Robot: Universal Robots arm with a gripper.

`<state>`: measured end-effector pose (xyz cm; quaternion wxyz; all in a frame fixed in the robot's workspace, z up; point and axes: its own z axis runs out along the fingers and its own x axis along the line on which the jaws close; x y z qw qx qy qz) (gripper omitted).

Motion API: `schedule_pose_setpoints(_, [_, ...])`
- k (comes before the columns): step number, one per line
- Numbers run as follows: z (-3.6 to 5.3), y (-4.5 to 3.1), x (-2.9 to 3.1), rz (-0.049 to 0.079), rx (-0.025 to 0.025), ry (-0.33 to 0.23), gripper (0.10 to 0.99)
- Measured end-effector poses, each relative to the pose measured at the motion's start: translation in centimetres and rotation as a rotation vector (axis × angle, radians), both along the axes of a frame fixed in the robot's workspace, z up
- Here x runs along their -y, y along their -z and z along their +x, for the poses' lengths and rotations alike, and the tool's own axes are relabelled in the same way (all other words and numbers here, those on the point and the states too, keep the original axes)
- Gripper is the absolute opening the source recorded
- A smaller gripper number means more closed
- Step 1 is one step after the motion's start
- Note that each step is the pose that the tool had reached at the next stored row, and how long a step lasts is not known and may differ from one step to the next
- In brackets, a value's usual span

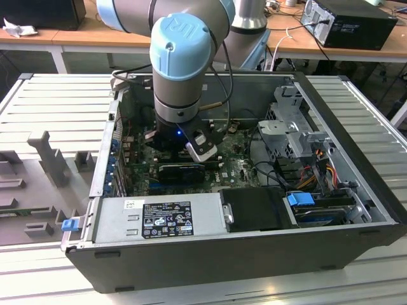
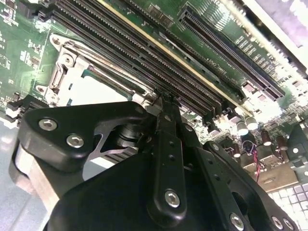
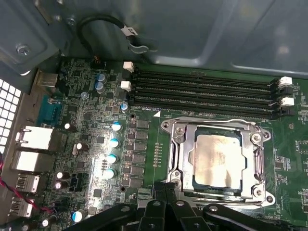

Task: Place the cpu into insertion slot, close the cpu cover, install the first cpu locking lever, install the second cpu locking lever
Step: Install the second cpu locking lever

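Slatted grey counter [image 1: 38, 108] carries an open computer case [image 1: 254, 244], and wooden desks stand behind it. Going from the exterior view's left to its right inside the case: a row of blue card clips, then the green board [image 1: 238, 168] with the arm [image 1: 181, 63] reaching straight down over it, then a metal drive cage [image 1: 296, 127] and a tangle of cables.

In the first wrist view the cpu [image 3: 219, 156] sits in the socket with the cover [image 3: 216, 131] lying flat around it, its pale top showing through the open centre. A thin lever wire [image 3: 226, 121] runs along the socket edge nearest the memory slots [image 3: 202, 91]. The tool [image 3: 166, 190] has its fingers pressed together, holding nothing, with the tips at the socket edge opposite those slots.

Risks as I judge them: the narrow tips could slip off a springy lever and strike the capacitors [image 3: 113, 142] or the board. If a lever misses its hook, the cover may lift and leave the cpu unclamped. Pushing down too hard could flex the board
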<state>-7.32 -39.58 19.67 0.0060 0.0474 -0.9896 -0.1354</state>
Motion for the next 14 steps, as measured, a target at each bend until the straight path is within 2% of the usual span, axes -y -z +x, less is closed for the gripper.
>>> schedule_pose_setpoints(1, [0.0,-0.13,-0.01,0.0,0.0002,0.0,0.106])
schedule_pose_setpoints(3, [0.0,-1.12,-0.01,0.0,0.0001,0.0,0.106])
schedule_pose_setpoints(9, [0.0,-2.48,-0.01,0.0,0.0001,0.0,0.106])
schedule_pose_setpoints(12, [0.0,-3.43,-0.01,0.0,0.0,0.0,0.106])
schedule_pose_setpoints(14, [0.01,-3.49,-0.02,0.001,0.0002,0.0,0.106])
